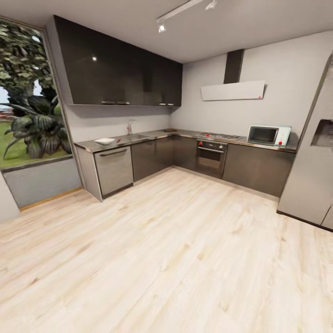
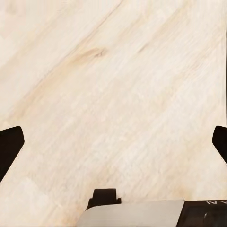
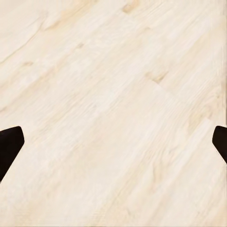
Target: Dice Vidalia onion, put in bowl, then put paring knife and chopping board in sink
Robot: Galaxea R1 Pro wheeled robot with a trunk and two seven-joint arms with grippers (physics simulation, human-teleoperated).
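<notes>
I am far back in the kitchen, on the light wood floor (image 1: 162, 259). Across the room the grey countertop (image 1: 152, 135) runs along two walls. A white bowl (image 1: 104, 140) sits near its left end. The sink (image 1: 135, 137) lies to the bowl's right, under a chrome tap (image 1: 130, 126). The Vidalia onion, paring knife and chopping board are too far off to make out. My left gripper (image 2: 113, 146) is open over bare floor, its fingertips (image 2: 9, 146) far apart. My right gripper (image 3: 113, 146) is open too, with nothing between its fingertips (image 3: 9, 146).
Glossy black upper cabinets (image 1: 120, 74) hang over the sink run. A dishwasher (image 1: 114, 169), oven (image 1: 210, 157), hob (image 1: 220, 136) and white microwave (image 1: 269, 135) line the counters. A tall grey fridge (image 1: 312, 175) stands at right, a window with plants (image 1: 27, 115) at left.
</notes>
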